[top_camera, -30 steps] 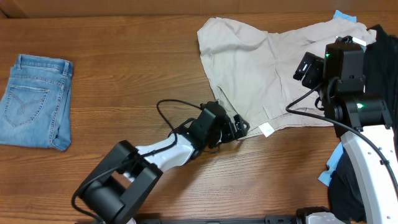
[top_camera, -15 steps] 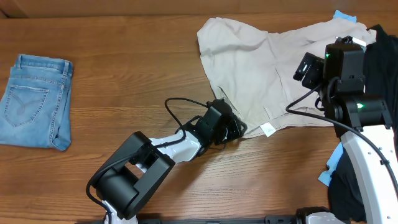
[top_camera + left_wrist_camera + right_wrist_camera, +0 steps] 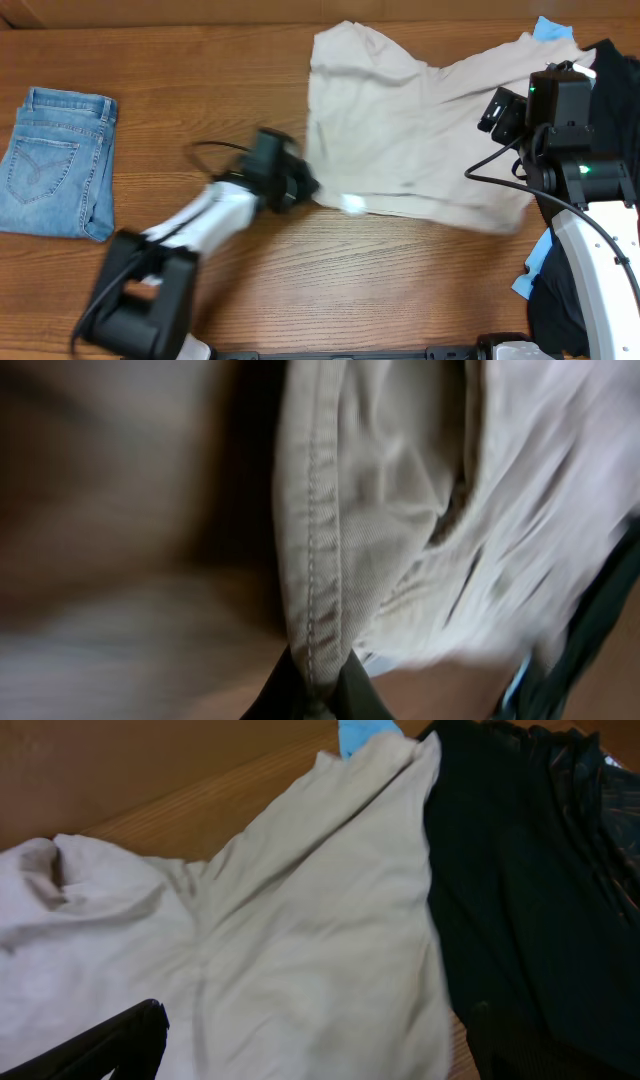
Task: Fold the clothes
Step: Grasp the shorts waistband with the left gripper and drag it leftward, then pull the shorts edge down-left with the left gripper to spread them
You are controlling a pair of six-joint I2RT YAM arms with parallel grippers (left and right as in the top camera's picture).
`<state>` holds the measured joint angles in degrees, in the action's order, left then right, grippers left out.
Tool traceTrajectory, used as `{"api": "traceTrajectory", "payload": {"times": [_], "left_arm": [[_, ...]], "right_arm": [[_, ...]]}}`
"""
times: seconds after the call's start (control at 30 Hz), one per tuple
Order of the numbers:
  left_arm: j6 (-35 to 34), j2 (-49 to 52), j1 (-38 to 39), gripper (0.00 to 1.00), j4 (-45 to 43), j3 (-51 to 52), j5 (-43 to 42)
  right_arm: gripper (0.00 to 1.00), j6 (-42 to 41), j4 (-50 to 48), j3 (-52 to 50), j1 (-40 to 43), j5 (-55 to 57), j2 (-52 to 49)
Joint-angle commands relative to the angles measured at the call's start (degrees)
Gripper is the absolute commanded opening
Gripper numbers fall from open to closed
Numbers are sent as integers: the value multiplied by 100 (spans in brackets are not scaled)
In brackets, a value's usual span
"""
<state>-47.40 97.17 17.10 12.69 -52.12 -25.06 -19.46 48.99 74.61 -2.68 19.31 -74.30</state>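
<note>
The beige shorts lie spread over the back right of the table, blurred along their lower edge. My left gripper is shut on the stitched hem at their lower left corner; in the left wrist view the seam runs down into the gripper, pinched between the two dark fingers. My right gripper hangs open above the right part of the shorts, with nothing between its fingers. A black garment lies partly under the shorts' right edge.
Folded blue jeans rest at the far left. Light blue cloth peeks out behind the shorts, and more blue and black fabric lies at the right edge under the right arm. Bare wood runs between jeans and shorts.
My left gripper closed on the shorts' hem, then swung left, dragging the lower edge with it so the shorts stretched out wider. The right arm stayed put.
</note>
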Motion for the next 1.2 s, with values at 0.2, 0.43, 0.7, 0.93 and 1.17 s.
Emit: {"api": "traceTrajectory", "payload": {"times": [0.2, 0.43, 0.7, 0.93, 1.17], "left_arm": [[1207, -883, -3685, 100, 157, -697, -1279], [1342, -879, -3412, 100, 2527, -675, -1499], [874, -879, -1460, 100, 3285, -243, -1161], [-647, -879, 400, 95, 2420, 402, -1029], [-1633, -879, 1370, 94, 2146, 605, -129]], "right_arm": [[100, -9, -37, 68, 57, -9, 155], [100, -7, -44, 68, 57, -7, 155], [100, -9, -42, 68, 57, -7, 155], [100, -7, -39, 68, 57, -7, 155], [100, -7, -39, 68, 57, -7, 155]]}}
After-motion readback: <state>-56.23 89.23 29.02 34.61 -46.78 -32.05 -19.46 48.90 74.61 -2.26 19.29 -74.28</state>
